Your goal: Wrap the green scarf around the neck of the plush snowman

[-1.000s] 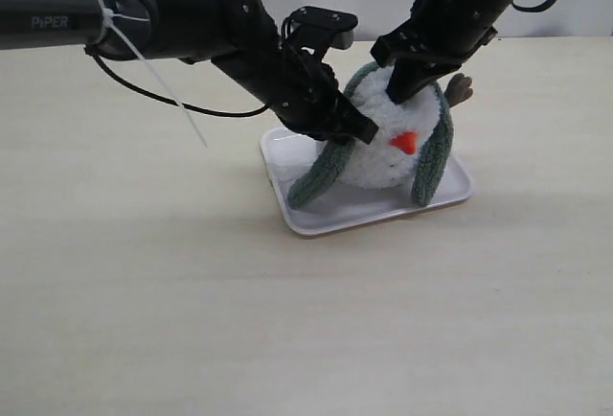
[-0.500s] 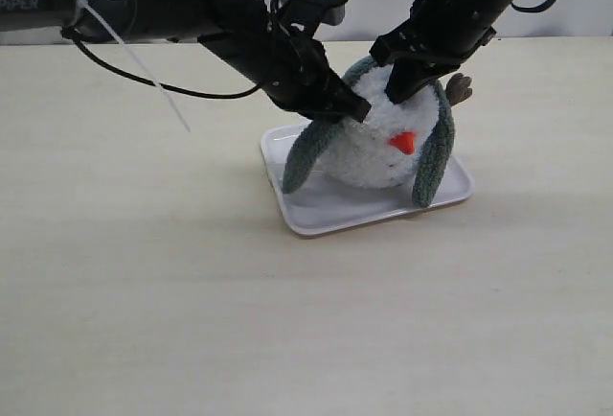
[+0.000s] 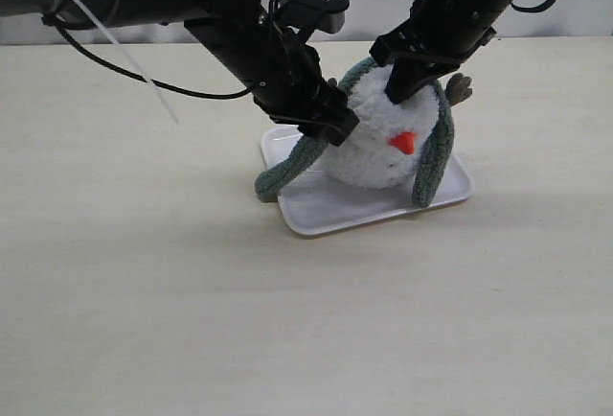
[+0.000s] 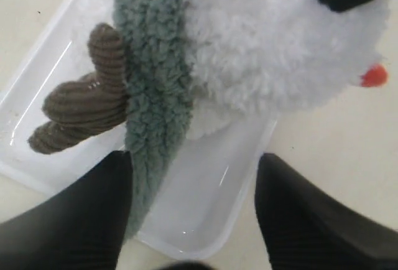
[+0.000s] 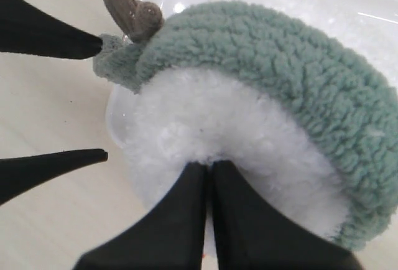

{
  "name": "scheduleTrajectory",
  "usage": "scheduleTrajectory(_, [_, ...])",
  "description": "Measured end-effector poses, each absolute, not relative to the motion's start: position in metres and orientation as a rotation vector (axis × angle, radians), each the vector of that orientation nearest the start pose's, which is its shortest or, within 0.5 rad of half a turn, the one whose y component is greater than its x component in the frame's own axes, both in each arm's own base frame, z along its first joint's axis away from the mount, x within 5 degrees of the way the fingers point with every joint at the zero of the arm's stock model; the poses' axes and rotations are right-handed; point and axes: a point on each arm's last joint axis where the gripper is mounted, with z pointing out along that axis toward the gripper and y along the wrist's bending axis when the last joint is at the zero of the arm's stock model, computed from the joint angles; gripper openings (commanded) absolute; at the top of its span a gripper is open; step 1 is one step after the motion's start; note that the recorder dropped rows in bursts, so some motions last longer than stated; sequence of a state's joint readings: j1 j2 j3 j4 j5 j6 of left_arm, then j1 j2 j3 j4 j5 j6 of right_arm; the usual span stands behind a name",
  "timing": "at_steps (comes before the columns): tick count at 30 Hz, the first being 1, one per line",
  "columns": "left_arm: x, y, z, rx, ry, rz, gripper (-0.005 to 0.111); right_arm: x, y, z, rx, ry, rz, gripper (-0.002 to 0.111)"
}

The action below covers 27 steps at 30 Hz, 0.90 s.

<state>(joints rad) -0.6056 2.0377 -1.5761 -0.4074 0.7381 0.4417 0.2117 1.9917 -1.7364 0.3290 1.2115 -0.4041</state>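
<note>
The plush snowman (image 3: 374, 152), white with an orange nose (image 3: 403, 142), lies in a white tray (image 3: 326, 210). The green scarf (image 3: 433, 162) runs over its neck. One end hangs at the right, and the other end (image 3: 287, 172) trails over the tray's left rim onto the table. My left gripper (image 3: 330, 124) is open beside that left strand; the scarf (image 4: 155, 96) passes along one finger (image 4: 93, 220) ungripped. My right gripper (image 5: 208, 165) is shut, its tips pressed into the white fluff (image 5: 211, 127) of the head. I cannot tell if fluff is pinched.
A brown twig arm (image 3: 461, 90) sticks out behind the snowman and another (image 4: 87, 102) lies over the tray floor. Both black arms crowd in above the tray from the back. A loose black cable (image 3: 172, 85) hangs under the left arm. Bare beige table (image 3: 306, 330) surrounds the tray.
My left gripper has opened beside the scarf's left end. That end dropped lower and now trails over the tray rim. The right gripper has not moved.
</note>
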Motion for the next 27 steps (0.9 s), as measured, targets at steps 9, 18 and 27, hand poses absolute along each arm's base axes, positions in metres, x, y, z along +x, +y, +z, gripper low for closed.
scheduleTrajectory(9, [0.36, -0.275, 0.173, 1.116, 2.489, -0.436, 0.042, 0.404, 0.116, 0.26, -0.751, 2.788, 0.451, 0.004])
scheduleTrajectory(18, [0.359, -0.274, 0.164, 1.175, 2.513, -0.415, 0.009, 0.404, 0.116, 0.26, -0.749, 2.787, 0.457, 0.004])
scheduleTrajectory(27, [0.344, -0.28, 0.165, 1.172, 2.613, -0.64, 0.0, 0.404, 0.116, 0.26, -0.749, 2.787, 0.457, 0.004])
